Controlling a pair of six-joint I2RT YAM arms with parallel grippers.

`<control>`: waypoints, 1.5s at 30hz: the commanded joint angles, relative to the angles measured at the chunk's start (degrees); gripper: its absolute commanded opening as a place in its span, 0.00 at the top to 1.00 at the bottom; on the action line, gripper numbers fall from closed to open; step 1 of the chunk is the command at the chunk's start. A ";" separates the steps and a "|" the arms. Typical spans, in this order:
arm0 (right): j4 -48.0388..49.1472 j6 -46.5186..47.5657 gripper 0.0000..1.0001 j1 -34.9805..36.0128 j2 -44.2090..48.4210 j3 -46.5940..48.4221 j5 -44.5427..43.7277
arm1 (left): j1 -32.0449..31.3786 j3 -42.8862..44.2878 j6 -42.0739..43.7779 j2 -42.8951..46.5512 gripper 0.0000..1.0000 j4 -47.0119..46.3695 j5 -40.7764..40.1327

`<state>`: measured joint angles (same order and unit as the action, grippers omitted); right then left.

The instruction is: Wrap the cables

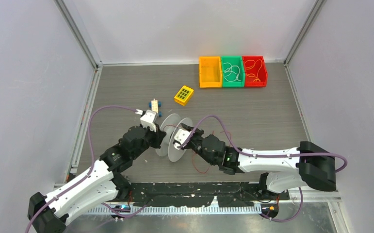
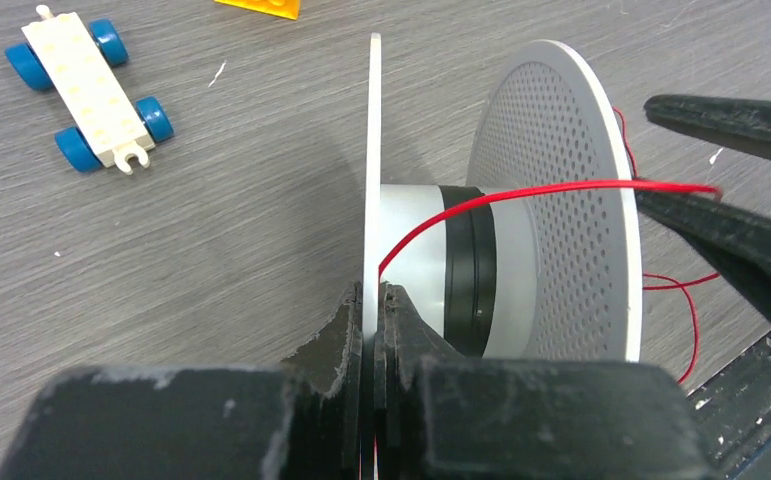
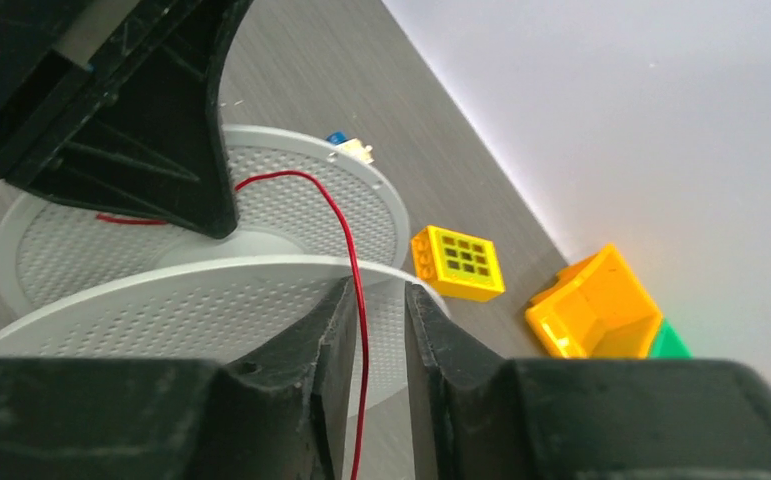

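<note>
Cable [image 3: 360,330] threads between right pincer [image 3: 379,295] fingers, off the spool [image 3: 161,310].

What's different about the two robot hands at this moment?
The left hand is shut tight on the rim of the white spool; the right hand stands slightly open. The left hand pinches a rigid disc, while the right hand only has the thin red wire running through its gap. Both are black, two-fingered, and at the same spool.
</note>
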<state>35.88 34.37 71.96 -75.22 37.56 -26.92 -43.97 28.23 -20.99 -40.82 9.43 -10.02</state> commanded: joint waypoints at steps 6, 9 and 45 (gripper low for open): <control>-5.32 -16.20 0.61 0.37 10.16 -6.70 5.72 | -0.16 6.63 -0.21 2.72 1.00 4.18 -0.29; -5.91 -20.75 0.53 0.37 12.75 -9.43 9.54 | -0.16 12.08 2.42 3.29 1.00 9.40 -2.68; 23.65 -33.16 0.21 0.01 -21.01 -6.52 33.95 | -0.11 51.79 11.15 -0.32 1.00 31.79 -12.59</control>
<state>57.06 2.50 71.90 -96.18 27.83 1.26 -43.92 77.28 -11.27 -41.04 47.03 -20.73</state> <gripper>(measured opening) 0.787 0.035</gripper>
